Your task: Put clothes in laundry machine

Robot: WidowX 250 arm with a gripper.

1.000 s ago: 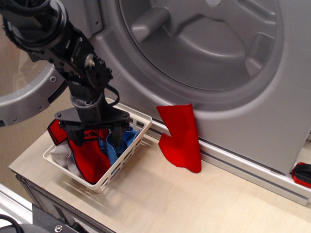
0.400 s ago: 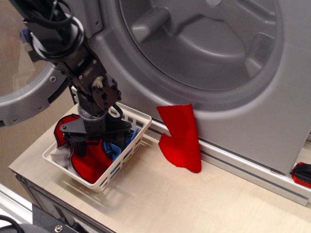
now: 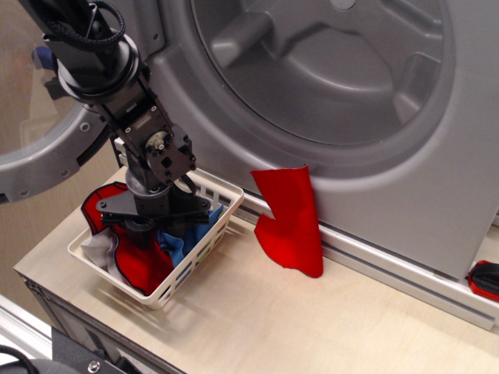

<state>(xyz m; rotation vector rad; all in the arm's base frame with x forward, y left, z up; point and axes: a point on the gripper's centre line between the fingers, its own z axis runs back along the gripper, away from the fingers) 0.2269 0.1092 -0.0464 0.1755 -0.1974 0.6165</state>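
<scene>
The white basket sat at the left end of the pale wooden counter, and everything else is placed from it. Inside it lay a heap of clothes: a red shirt with dark trim filled the middle and the left corner, a blue cloth was bunched toward the right wall, and a bit of white fabric showed at the near left corner. The black arm came down from the upper left, and its gripper was lowered into the basket, right on top of the heap, with its dark jaws spread wide across the red shirt and the blue cloth. The jaws touched the cloth but were not closed on any of it as far as could be seen. To the right of the basket, a separate red cloth hung against the front of the washing machine, its lower edge resting on the counter. The machine rose behind and to the right of the basket, its wide round opening above the basket and its moulded ribs visible inside. The round door stood swung out to the left of the basket, behind the arm. Far to the right of the basket, a small red and black object lay at the edge of the view.
</scene>
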